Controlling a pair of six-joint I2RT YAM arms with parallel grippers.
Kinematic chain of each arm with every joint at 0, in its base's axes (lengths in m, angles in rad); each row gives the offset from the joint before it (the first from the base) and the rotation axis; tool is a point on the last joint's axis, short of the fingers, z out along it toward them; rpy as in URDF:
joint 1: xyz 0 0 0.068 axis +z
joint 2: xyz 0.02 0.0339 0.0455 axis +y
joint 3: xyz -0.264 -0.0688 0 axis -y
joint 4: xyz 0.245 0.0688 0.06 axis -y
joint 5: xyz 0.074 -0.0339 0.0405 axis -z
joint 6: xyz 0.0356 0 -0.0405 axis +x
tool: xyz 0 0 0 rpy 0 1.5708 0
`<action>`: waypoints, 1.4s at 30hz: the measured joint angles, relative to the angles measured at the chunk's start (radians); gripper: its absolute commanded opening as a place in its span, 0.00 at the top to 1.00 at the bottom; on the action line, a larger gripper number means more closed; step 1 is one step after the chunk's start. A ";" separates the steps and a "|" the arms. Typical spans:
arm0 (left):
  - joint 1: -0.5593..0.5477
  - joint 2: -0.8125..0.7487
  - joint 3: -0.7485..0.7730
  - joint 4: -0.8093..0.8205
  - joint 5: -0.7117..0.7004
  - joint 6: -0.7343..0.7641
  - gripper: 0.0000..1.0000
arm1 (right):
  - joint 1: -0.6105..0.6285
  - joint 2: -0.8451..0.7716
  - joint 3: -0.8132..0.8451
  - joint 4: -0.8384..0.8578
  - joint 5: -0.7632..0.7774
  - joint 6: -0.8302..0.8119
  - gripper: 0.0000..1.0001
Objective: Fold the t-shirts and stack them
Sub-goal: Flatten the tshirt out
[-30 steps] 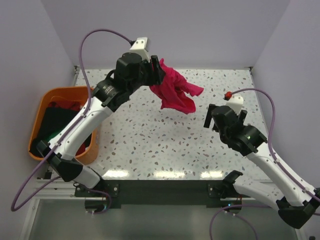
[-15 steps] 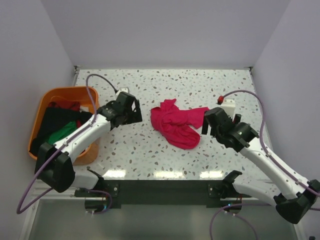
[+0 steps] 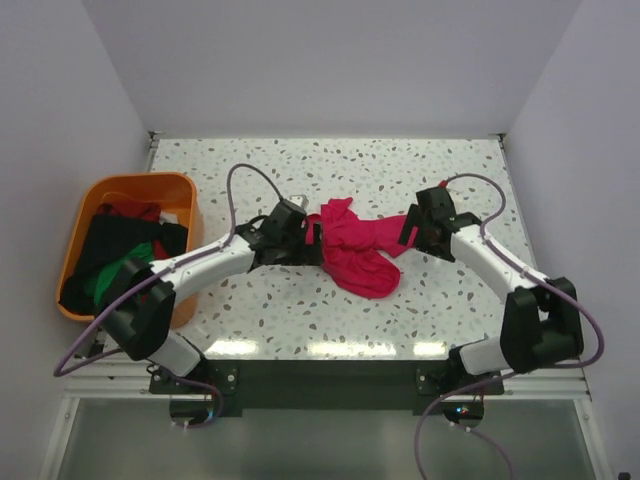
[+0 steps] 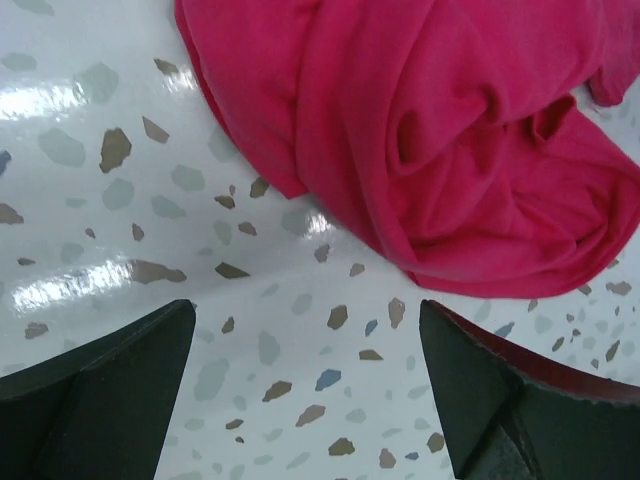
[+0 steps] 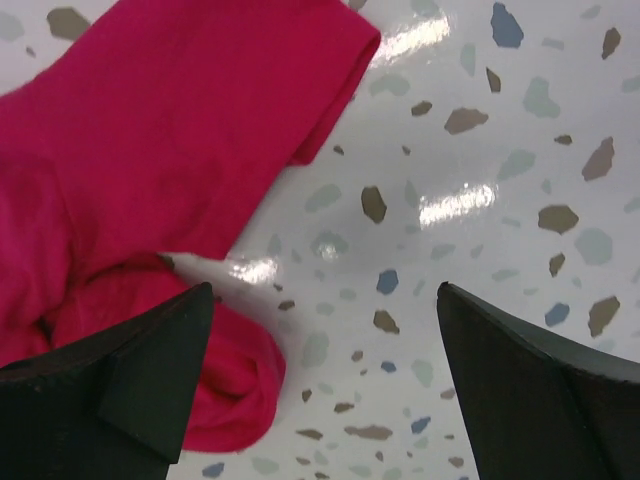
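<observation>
A bright crimson-pink t-shirt [image 3: 355, 248] lies crumpled in a loose heap at the middle of the table. My left gripper [image 3: 313, 240] is low at its left edge, open and empty; in the left wrist view the shirt [image 4: 450, 150] lies just beyond the gripper [image 4: 305, 312], with bare table between the fingers. At the shirt's right end my right gripper [image 3: 409, 232] stands open and empty. In the right wrist view a flat sleeve and a rolled fold of the shirt [image 5: 150, 150] lie to the left of the gripper [image 5: 322, 292]. Black [image 3: 115, 245], green [image 3: 120, 272] and dark red [image 3: 127, 210] t-shirts lie in the tub.
An orange plastic tub [image 3: 130, 181] stands at the table's left edge. The speckled white tabletop [image 3: 300, 300] is walled on three sides. Purple cables loop above both arms.
The left gripper let go of the pink shirt, which dropped from the air onto the table. Both arms have come down and closed in on the shirt's left and right sides.
</observation>
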State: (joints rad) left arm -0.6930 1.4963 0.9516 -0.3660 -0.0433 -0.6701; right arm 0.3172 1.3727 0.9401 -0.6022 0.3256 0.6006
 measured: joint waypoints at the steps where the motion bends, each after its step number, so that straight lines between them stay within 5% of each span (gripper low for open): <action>1: 0.002 0.028 0.027 -0.003 -0.016 0.001 0.02 | -0.031 0.034 0.003 0.029 -0.023 -0.005 0.04; 4: 0.055 0.112 0.119 0.011 -0.022 0.008 0.13 | -0.093 0.164 0.061 0.064 -0.071 -0.027 0.05; 10: 0.227 0.271 0.256 0.073 0.042 0.055 0.12 | -0.136 0.364 0.193 0.117 -0.104 -0.052 0.07; 15: 0.224 0.468 0.477 0.077 0.134 0.179 0.11 | -0.143 0.462 0.266 0.121 -0.104 -0.060 0.11; 27: 0.153 0.805 0.892 0.014 0.200 0.414 0.11 | -0.143 0.495 0.263 0.141 -0.137 -0.091 0.60; 30: 0.113 0.894 0.993 -0.018 0.169 0.444 0.21 | -0.144 0.495 0.255 0.153 -0.140 -0.106 0.76; 33: 0.090 0.933 1.059 -0.040 0.147 0.451 0.46 | -0.144 0.495 0.254 0.159 -0.144 -0.121 0.91; 34: 0.088 0.940 1.070 -0.045 0.139 0.451 0.71 | -0.143 0.495 0.254 0.162 -0.144 -0.128 0.98; 36: 0.089 0.949 1.082 -0.058 0.117 0.444 1.00 | -0.143 0.494 0.253 0.165 -0.147 -0.142 1.00; 42: 0.089 0.944 1.087 -0.074 0.046 0.453 1.00 | -0.143 0.452 0.251 0.159 -0.161 -0.184 1.00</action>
State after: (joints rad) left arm -0.6044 2.4401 2.0388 -0.4404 0.0025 -0.2169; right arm 0.1738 1.8252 1.1908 -0.4435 0.1646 0.4168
